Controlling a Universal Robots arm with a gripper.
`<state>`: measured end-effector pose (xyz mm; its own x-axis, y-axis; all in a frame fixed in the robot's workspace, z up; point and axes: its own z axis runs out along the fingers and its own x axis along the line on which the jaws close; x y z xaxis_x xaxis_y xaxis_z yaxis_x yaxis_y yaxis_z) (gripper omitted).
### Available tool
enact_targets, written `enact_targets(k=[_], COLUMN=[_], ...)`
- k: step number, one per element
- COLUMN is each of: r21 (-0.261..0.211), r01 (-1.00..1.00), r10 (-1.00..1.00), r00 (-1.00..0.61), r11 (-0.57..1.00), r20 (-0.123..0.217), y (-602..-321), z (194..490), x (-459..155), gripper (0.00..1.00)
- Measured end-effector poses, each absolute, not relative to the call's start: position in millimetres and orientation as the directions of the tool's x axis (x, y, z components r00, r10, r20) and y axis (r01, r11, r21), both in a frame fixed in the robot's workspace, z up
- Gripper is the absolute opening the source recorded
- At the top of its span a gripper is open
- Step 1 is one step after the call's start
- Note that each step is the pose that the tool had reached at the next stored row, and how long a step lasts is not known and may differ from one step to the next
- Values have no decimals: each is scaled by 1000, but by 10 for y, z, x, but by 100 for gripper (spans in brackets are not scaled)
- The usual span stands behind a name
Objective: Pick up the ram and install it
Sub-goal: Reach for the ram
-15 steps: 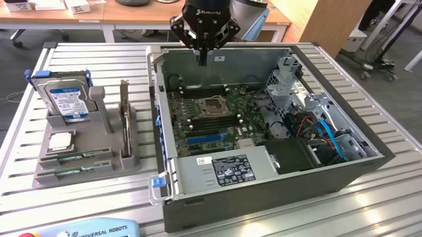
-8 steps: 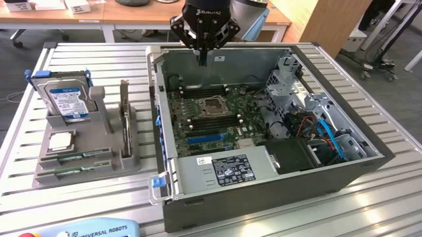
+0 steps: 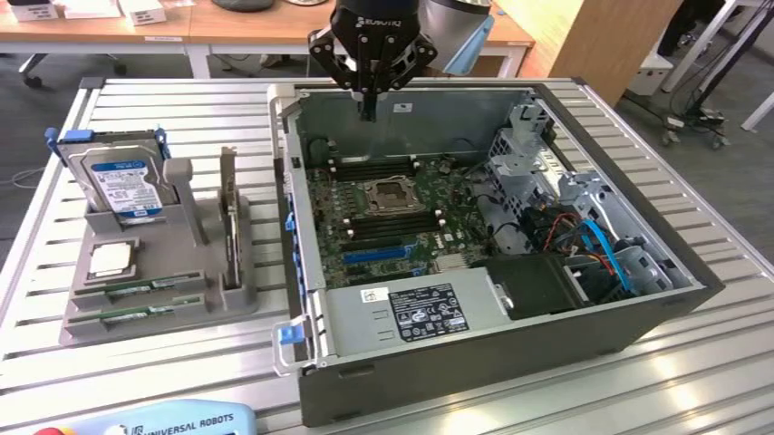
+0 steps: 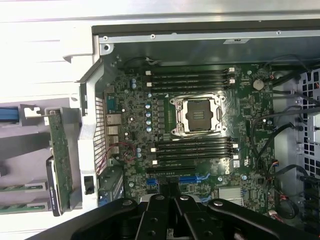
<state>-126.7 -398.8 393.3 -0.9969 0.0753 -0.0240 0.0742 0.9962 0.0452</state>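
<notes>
Two green ram sticks [image 3: 151,288] [image 3: 130,314] lie side by side in slots at the near end of a grey holder [image 3: 72,326], at the exterior view's left; in the wrist view they are the ram sticks [image 4: 20,187]. My gripper [image 3: 366,111] hangs over the inside of the open computer case [image 3: 484,362], well away from the ram. Its fingers [image 4: 170,197] are pressed together and shut with nothing between them. Below it lies the motherboard [image 4: 135,110] with dark, empty memory slots [image 4: 192,80] [image 4: 195,150] on both sides of the processor socket [image 4: 197,115].
The holder also carries a blue-labelled hard drive [image 3: 121,186], a square silver processor chip [image 3: 109,260] and an upright card [image 3: 227,208]. Inside the case are a power supply [image 3: 411,313], a drive cage [image 3: 532,154] and cables [image 3: 604,254]. A teach pendant [image 3: 169,421] lies at the table's near edge.
</notes>
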Motion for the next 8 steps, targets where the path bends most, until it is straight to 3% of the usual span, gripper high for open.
enact_targets(k=[8], r21=[45], r01=[74], r10=[75], r00=[-997], r11=[996], r20=[-27], y=[-3989], z=[3933], x=[-1394], gripper=[10])
